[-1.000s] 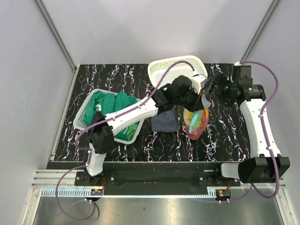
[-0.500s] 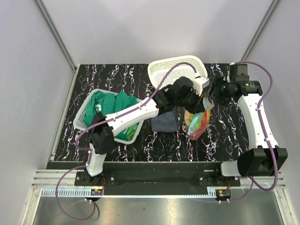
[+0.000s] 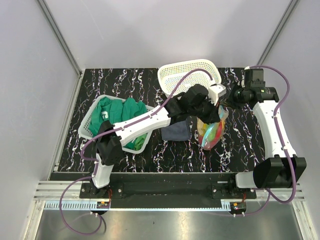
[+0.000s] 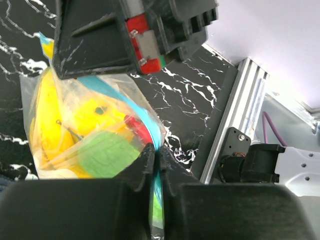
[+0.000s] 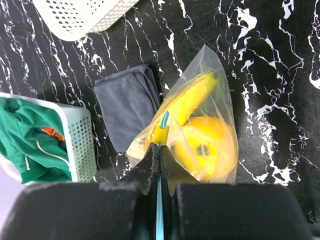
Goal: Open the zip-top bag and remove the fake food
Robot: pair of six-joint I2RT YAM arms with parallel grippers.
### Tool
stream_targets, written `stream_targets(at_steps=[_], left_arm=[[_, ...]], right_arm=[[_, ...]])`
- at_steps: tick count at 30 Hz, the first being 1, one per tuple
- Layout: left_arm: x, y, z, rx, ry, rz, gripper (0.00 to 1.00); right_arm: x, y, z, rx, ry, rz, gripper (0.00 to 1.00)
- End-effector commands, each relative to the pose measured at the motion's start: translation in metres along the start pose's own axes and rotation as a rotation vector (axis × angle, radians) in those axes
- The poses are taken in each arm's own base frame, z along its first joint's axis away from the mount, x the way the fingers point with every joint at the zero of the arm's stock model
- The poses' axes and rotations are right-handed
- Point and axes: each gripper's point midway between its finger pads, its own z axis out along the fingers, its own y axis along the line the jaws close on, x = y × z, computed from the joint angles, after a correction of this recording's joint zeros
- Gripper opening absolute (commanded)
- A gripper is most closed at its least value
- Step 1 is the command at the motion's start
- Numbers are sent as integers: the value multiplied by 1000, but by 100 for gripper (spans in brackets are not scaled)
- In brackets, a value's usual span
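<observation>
Right gripper [image 5: 159, 149]: newly clamped on bag [image 3: 212, 132] rim.
Left gripper [image 4: 156, 153]: opposite rim is pinched.
Meaning: mouth is judged ready for pulling apart.

Clear, crinkly plastic zip-top bag [image 5: 197, 120]

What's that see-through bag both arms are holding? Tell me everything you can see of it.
The zip-top bag is a clear, crinkly plastic pouch with a teal zip strip along its mouth. The left gripper and right gripper each pinch that strip, holding it over the black marbled table beside a dark cloth. Inside: a yellow banana, a round yellow-orange piece, a green piece and something red.
</observation>
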Motion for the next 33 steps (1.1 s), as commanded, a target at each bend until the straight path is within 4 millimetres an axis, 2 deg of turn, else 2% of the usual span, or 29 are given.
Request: stream_targets(at_steps=[1,2,5,6,11,20,21,24,25,27,29,30,31,32,33], left_arm=[[-23,-3,-19,-55,-78,38,33],[-26,-1,-22,-79,-92,43,47],[-32,-2,-19,-119,-118,46,67],[-39,-3,-19,-125,-134,46,69],[-42,9,-5,-202,-158,22,70],[-56,2,-5,-184,-203,-38,72],[-56,3,-4,-183,-204,-46,69],[-54,9,-2,-190,-198,-68,50],[-55,9,-2,-186,-197,-69,32],[-56,11,-5,-188,-195,-61,17],[-59,8,-10,-175,-197,-39,0],[-57,11,-12,-178,-189,-14,0],[-56,9,-14,-154,-180,1,0],[-58,6,-17,-127,-179,15,0],[-56,13,-19,-112,-167,30,0]], right_arm=[[-8,16,-27,-58,-71,-3,0],[-8,19,-33,-67,-80,0,0],[-6,25,-48,-83,-103,20,0],[-5,27,-51,-88,-107,34,0],[-1,30,-62,-101,-126,64,0],[6,30,-79,-113,-169,113,0],[6,31,-80,-119,-171,123,0],[6,34,-84,-136,-177,133,0],[7,36,-85,-143,-177,131,0],[5,36,-85,-146,-184,133,1],[0,35,-87,-133,-207,117,7],[-6,30,-88,-108,-234,97,16],[-9,28,-90,-95,-250,83,34],[-17,27,-94,-85,-279,70,46],[-24,22,-96,-62,-307,37,55]])
